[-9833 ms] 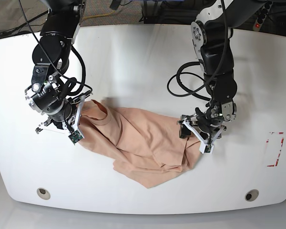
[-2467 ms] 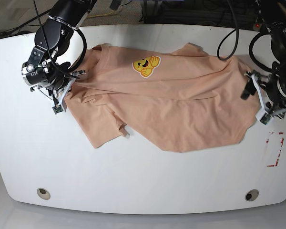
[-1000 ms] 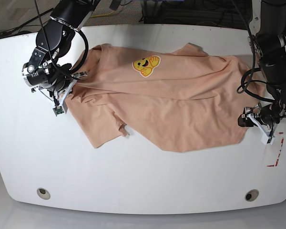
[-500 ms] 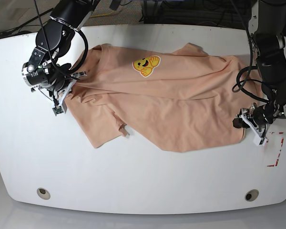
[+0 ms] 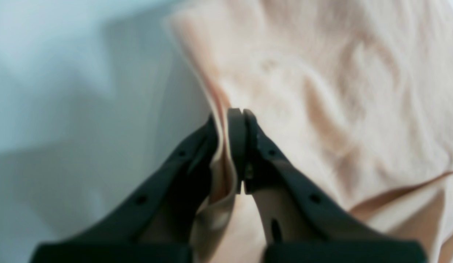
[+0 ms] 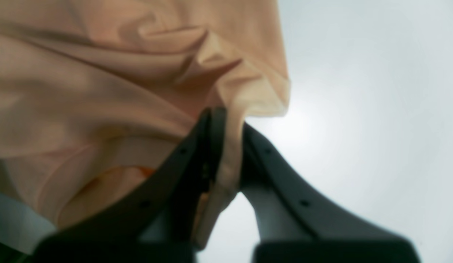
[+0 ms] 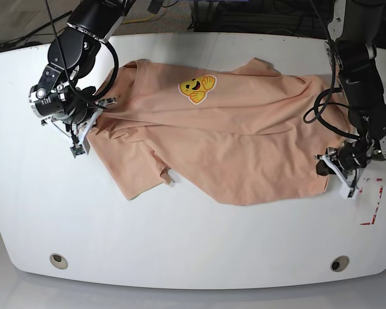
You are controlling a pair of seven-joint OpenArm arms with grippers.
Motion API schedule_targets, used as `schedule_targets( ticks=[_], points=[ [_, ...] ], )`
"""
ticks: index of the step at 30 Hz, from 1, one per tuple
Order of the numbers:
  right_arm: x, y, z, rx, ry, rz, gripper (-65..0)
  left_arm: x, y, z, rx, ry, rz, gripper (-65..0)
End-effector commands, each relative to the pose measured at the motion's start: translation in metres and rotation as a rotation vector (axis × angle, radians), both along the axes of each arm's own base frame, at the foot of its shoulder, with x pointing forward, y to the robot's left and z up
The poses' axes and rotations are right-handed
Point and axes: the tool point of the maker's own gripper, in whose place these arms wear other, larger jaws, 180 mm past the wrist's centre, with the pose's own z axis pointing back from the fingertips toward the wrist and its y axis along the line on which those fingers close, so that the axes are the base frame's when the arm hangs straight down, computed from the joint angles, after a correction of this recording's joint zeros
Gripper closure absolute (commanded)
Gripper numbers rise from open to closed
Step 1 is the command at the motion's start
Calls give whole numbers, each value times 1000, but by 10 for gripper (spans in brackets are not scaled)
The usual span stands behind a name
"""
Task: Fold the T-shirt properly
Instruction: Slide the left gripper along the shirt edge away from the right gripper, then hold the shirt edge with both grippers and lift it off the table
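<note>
The peach-pink T-shirt (image 7: 231, 138) lies spread on the white table (image 7: 193, 244), its yellow face print (image 7: 197, 88) near the far edge. At the shirt's right hem my left gripper (image 7: 328, 168) is shut on a pinch of the fabric edge. The left wrist view shows the hem fold (image 5: 224, 160) clamped between the black fingers of that gripper (image 5: 233, 146). On the left side my right gripper (image 7: 90, 125) is shut on the shirt's sleeve edge. In the right wrist view a strip of cloth (image 6: 226, 160) runs between the jaws of the right gripper (image 6: 226, 146).
A red-and-white marker (image 7: 372, 201) lies on the table just right of the left gripper. Two round holes (image 7: 58, 261) (image 7: 339, 263) sit near the table's front edge. Cables hang behind the table's far edge.
My left gripper has moved in onto the shirt's right hem and closed on it. The right gripper has stayed shut on the sleeve edge while moving.
</note>
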Motion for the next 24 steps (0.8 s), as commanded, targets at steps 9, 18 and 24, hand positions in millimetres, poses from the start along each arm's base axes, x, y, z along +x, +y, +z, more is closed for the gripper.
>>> schedule_targets(
  ticks=[9,18,24],
  points=[
    [12,-2,14,-11,-55,3,0,-60,58,16,217,56,24,-13],
    [11,1,10,-2,-45,9,0,-113,71,-3,272,128,37,-82],
    [10,3,-4,26,-1,10,0,-114,71,-5,267,134,39,-228]
  ],
)
